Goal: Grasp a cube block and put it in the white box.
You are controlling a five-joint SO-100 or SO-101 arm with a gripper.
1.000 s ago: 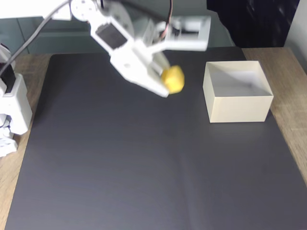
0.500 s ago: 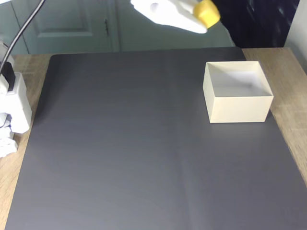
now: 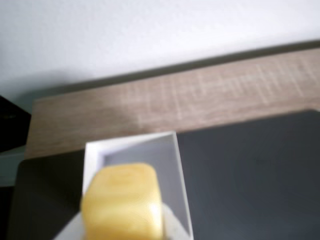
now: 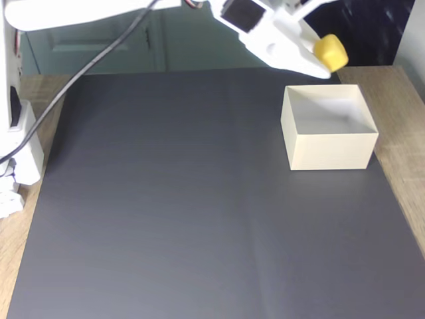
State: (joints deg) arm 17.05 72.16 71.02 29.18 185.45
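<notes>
The yellow-orange cube block [image 4: 331, 53] hangs in the air above the back edge of the white box [image 4: 329, 149], held by my white gripper [image 4: 325, 58], which is shut on it. In the wrist view the cube block [image 3: 122, 200] fills the lower left, a faint round imprint on its top face, with the white box [image 3: 181, 175] open right behind and below it. The box stands open-topped on the dark mat with nothing showing inside.
A dark grey mat [image 4: 172, 199] covers most of the wooden table [image 4: 398, 86]. The arm's white base [image 4: 16, 153] stands at the left edge. A cable [image 4: 80, 73] hangs from the arm across the mat's back left.
The arm has carried the cube up and to the right, from over the mat's middle back to just above the box's back edge, dropping slightly from its highest point.
</notes>
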